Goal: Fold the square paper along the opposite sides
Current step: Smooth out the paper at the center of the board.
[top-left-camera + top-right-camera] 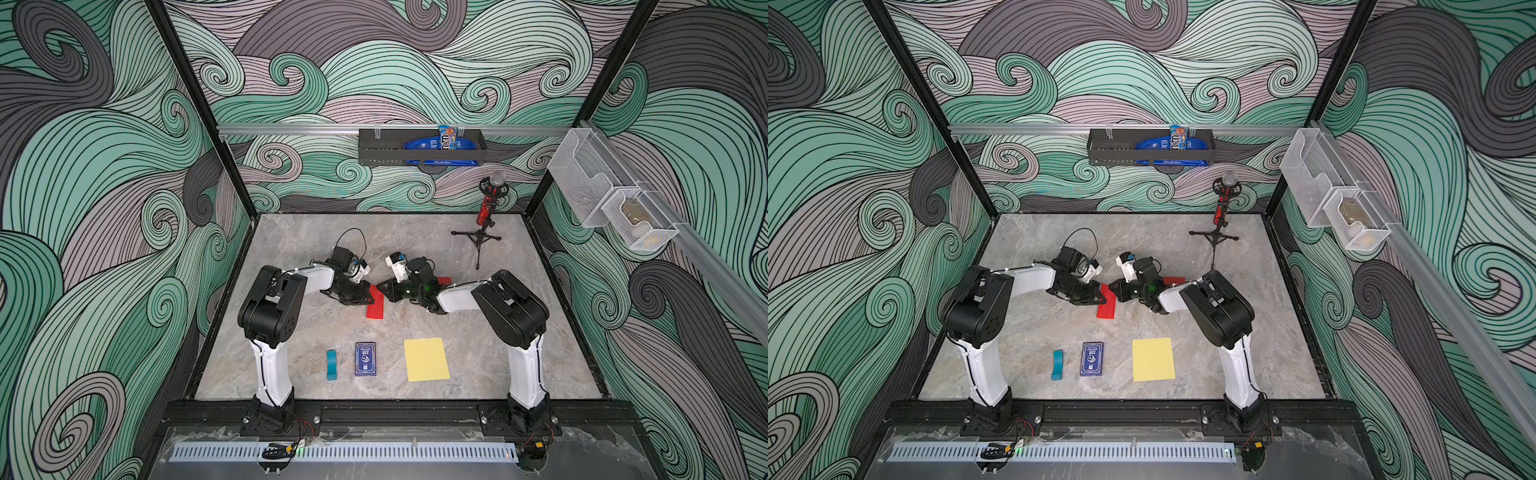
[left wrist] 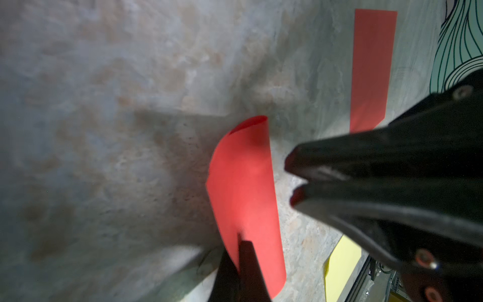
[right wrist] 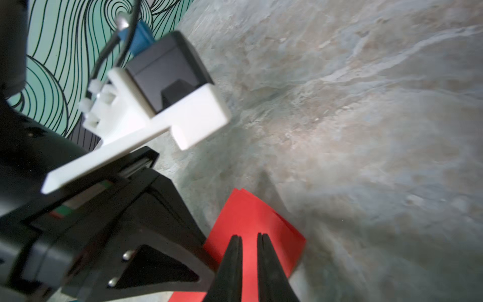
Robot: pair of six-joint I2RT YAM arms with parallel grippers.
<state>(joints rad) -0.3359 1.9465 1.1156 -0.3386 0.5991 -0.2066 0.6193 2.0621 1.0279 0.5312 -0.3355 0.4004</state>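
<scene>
While the left hand (image 2: 241, 247) clamps the curled red paper (image 1: 376, 309), mid-frame in a top view, the right hand (image 3: 249, 236), narrowly apart, should press along the bend, edges matched.

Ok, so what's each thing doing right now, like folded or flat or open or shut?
red paper: bent over double, fold rounded, not pressed, one end pinched.
left gripper: shut on the red paper.
right gripper: open a little, over the red paper.
yellow paper: flat, unfolded.
red strip: lying flat.
blue card box: lying flat.
microphone: standing upright.
</scene>
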